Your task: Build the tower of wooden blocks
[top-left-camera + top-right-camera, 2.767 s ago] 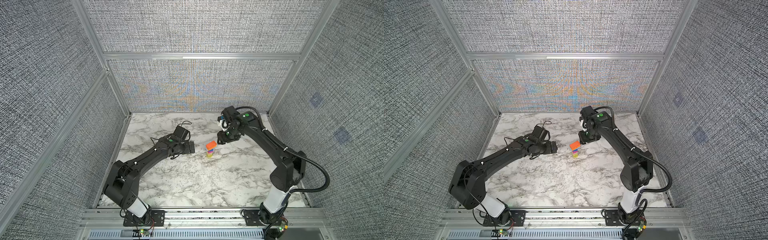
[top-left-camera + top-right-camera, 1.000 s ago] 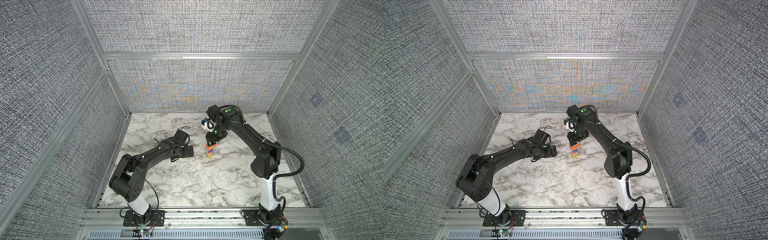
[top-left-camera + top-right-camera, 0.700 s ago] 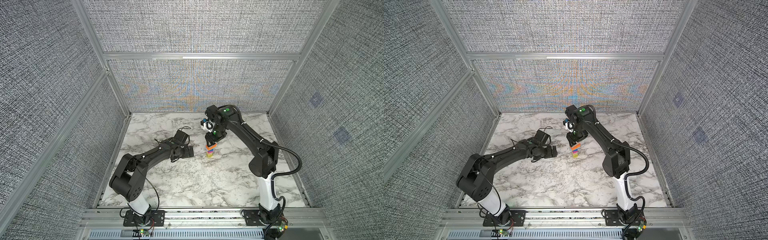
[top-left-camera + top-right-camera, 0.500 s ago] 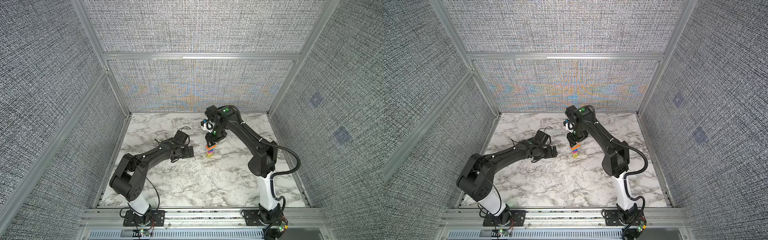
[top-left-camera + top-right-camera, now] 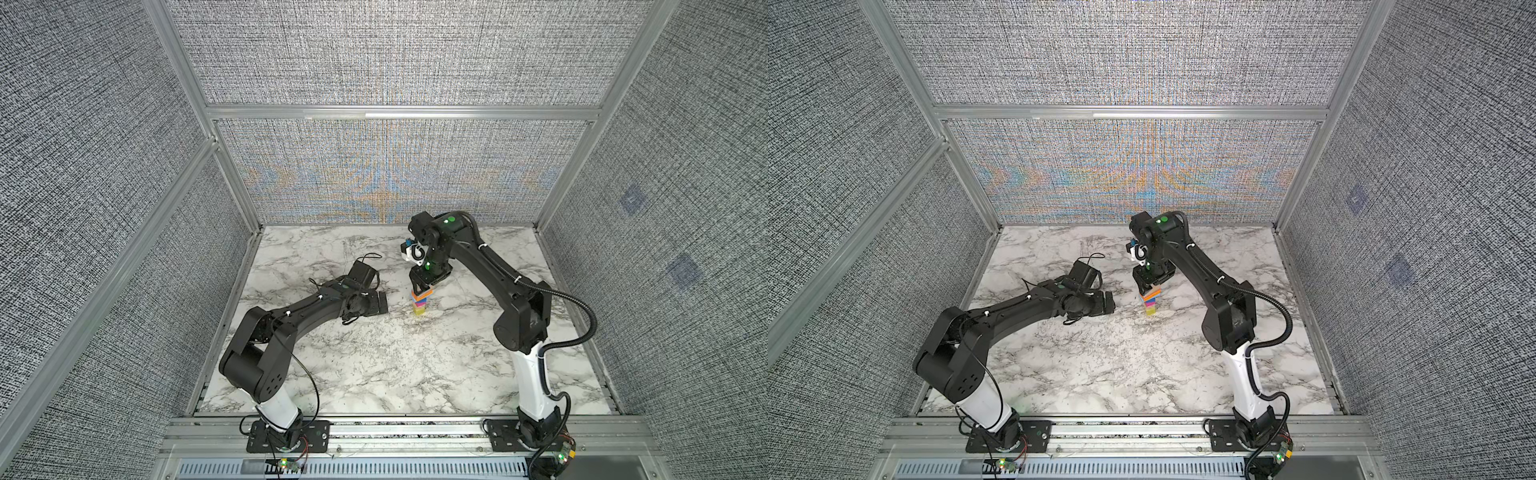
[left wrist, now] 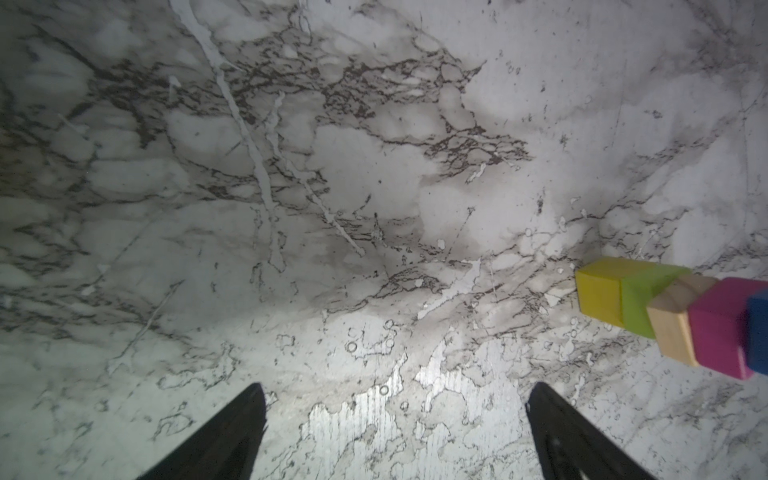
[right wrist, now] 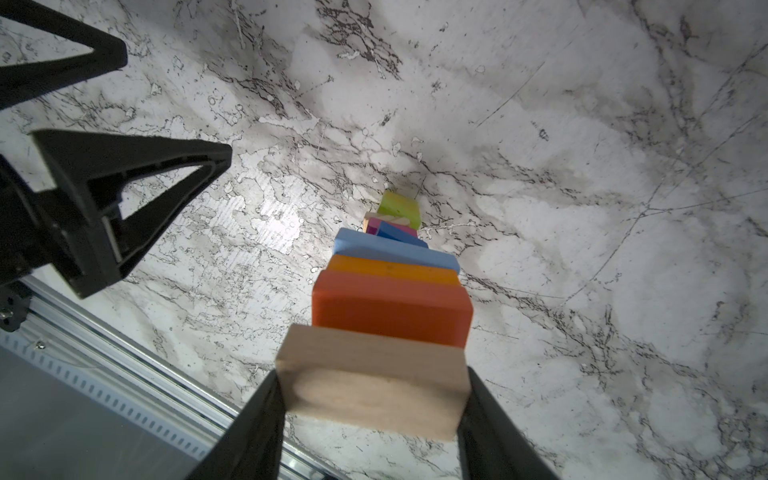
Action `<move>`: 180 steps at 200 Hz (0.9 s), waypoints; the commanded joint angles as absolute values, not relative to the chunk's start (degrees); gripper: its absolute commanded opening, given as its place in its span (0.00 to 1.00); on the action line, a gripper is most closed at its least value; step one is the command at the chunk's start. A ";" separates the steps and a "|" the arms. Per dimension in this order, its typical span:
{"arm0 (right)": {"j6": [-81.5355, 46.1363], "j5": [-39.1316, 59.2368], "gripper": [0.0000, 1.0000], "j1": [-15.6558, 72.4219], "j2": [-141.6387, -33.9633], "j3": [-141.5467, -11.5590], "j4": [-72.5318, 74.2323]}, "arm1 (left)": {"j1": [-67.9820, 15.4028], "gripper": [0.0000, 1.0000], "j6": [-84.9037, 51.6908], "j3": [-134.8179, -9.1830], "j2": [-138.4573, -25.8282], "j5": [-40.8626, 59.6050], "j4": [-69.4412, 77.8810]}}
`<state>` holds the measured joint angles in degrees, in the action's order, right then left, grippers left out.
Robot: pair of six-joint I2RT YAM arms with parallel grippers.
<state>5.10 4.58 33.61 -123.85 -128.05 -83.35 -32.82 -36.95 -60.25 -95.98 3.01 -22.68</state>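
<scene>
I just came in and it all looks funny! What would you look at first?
The skinny rainbow tower of blocks near the middle of the marble table grabs you first. The right pincer grips a plain plank right over its top, while the left pincer gapes open, empty, low over the table beside it.

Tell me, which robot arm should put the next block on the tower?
Right. Its gripper holds the plain plank at the top of the tower. The left gripper is open, empty, and low beside the tower's base.
</scene>
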 commanded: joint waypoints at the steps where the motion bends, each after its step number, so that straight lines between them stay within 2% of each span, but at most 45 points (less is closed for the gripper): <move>1: 5.06 4.92 0.50 33.66 -123.92 -128.50 -84.37 | -32.73 0.99 -37.00 -60.15 -95.98 2.94 -22.23; 180: 5.09 4.58 0.56 33.58 -124.37 -129.11 -84.34 | -32.70 0.99 -37.02 -59.31 -95.91 3.34 -20.81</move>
